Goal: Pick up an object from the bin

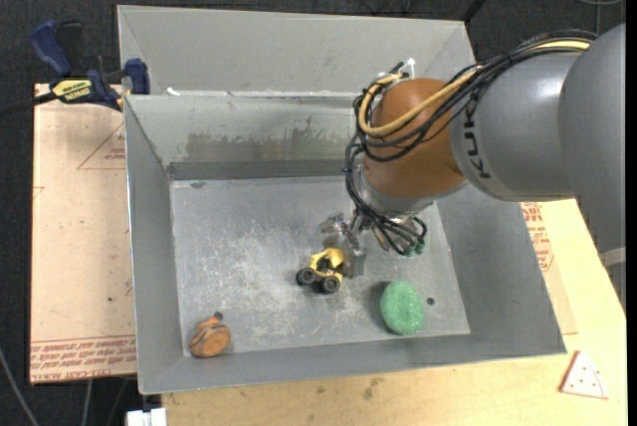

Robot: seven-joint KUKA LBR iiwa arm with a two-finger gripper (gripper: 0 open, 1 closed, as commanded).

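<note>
The grey metal arm (542, 125) reaches into the grey metal bin (239, 250) from the right, its wrist wrapped in a rounded orange-brown cover (413, 145) with yellow and black cables (383, 110) looped over the top. Below that cover the small metal gripper (348, 243) hangs low over the bin floor, a little right of the middle. Directly at its lower left lies a small yellow toy vehicle with black wheels (321, 270), tilted on the floor with its wheels towards the front of the bin; the gripper's tip sits right against the upper right end of the toy, but whether they touch cannot be made out. Whether the gripper is open or closed, and whether it has any hold on the toy, cannot be told, since the wrist and its dark cables hide much of it. A green, fuzzy, egg-shaped object (402, 307) lies near the toy, to its lower right, close to the front wall and apart from the gripper. A round orange-brown object with a darker top (210, 337) rests in the front left corner of the bin, well apart from the toy and from the gripper
</note>
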